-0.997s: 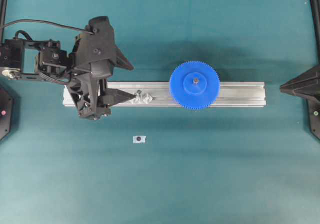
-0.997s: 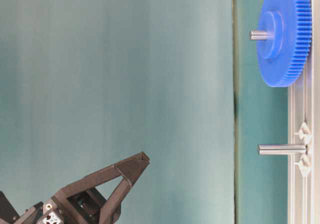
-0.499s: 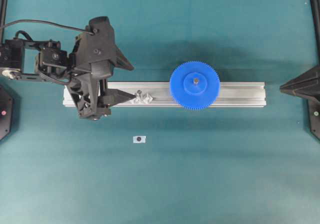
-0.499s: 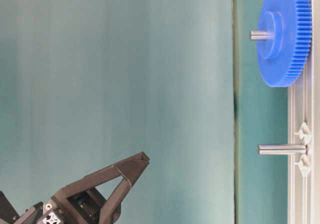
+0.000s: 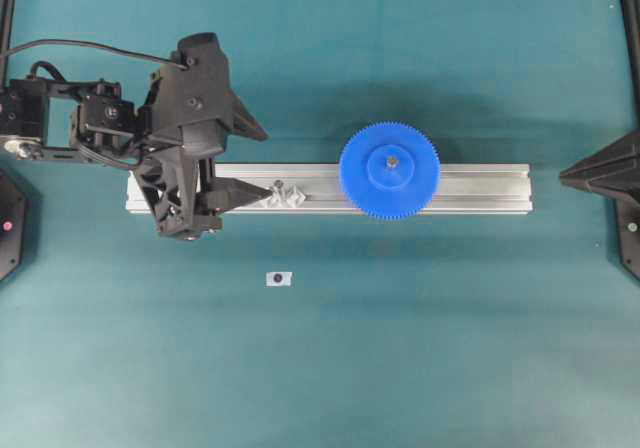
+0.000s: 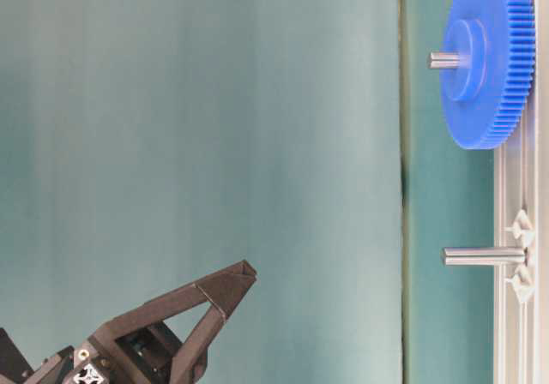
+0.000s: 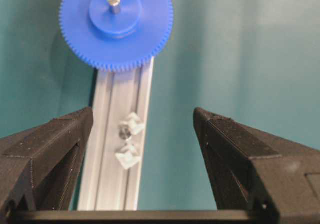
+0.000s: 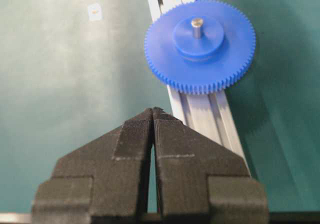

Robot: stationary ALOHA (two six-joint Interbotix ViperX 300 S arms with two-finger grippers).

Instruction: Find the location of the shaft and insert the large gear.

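The big bright-blue toothed plastic gear [image 5: 389, 170] sits threaded on a thin grey metal shaft [image 8: 196, 27], and the left end effector [image 7: 142, 134] hangs spread apart and empty, while the right end effector [image 8: 152, 115] is pressed together.

Teal mat covers the whole tabletop [image 5: 420, 368], matte, even light w/ soft shadows. Black frame bars [image 5: 8, 8] run along the left & right edges at the top. Table-level view: blurred teal backdrop [image 6: 197, 144].

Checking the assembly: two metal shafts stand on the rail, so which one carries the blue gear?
The shaft farther from the left end effector pokes through the large gear; the shaft between clear brackets stands bare.
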